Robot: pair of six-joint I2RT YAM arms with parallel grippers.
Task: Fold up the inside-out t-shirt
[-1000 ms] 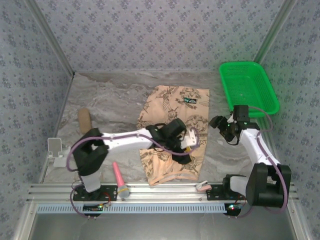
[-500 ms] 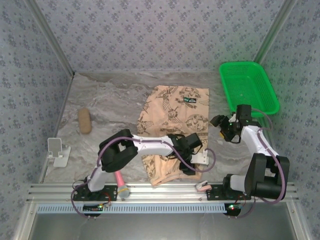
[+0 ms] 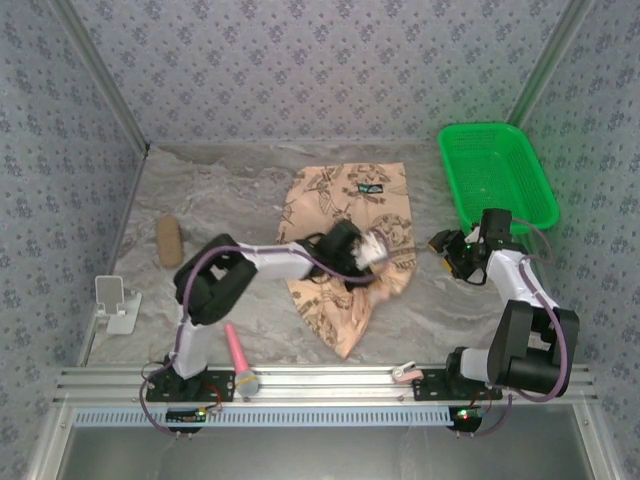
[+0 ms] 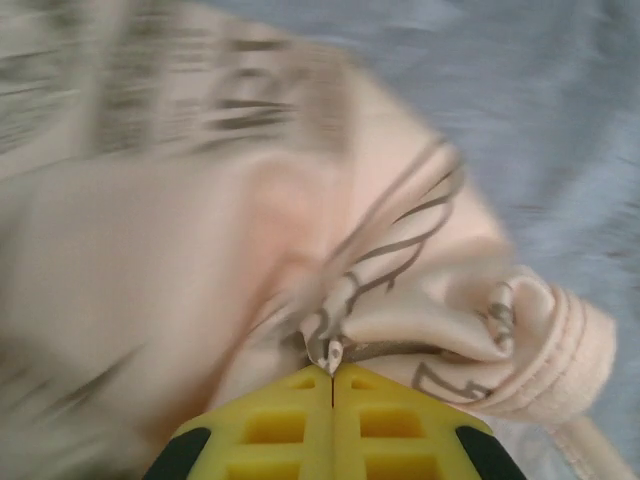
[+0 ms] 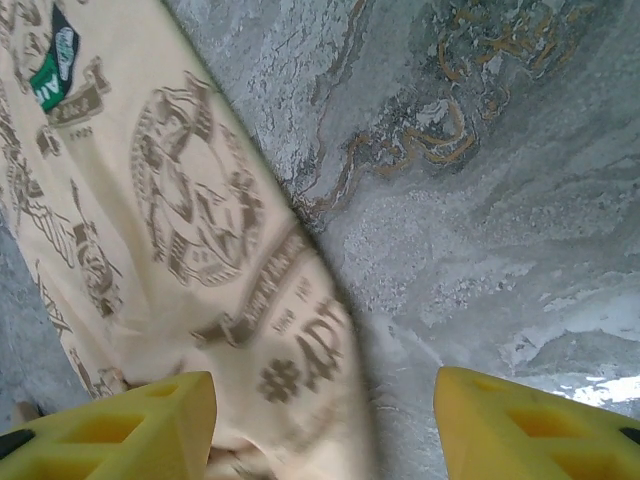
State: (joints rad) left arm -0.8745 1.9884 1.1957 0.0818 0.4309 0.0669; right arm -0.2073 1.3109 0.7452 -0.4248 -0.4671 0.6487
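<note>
The peach-tan t-shirt (image 3: pixel 350 205) with dark nautical prints lies crumpled in the middle of the marbled table, its dark neck label (image 3: pixel 371 187) near the far edge. My left gripper (image 3: pixel 382 252) is over the shirt's right half, shut on a bunched fold of the cloth (image 4: pixel 420 320), with the hem hanging beside it. My right gripper (image 3: pixel 443 246) hovers just right of the shirt, open, its yellow fingers (image 5: pixel 120 415) straddling the shirt's edge (image 5: pixel 290 370) and bare table, nothing between them touching.
A green plastic basket (image 3: pixel 497 175) stands at the back right. A tan oblong object (image 3: pixel 168 241) lies at the left, a white stand (image 3: pixel 113 303) at the front left, and a pink-handled tool (image 3: pixel 240 358) by the front rail.
My left gripper has swung from the shirt's near right corner back with cloth in it, pulling the lower part into a narrow point. The right gripper barely moved.
</note>
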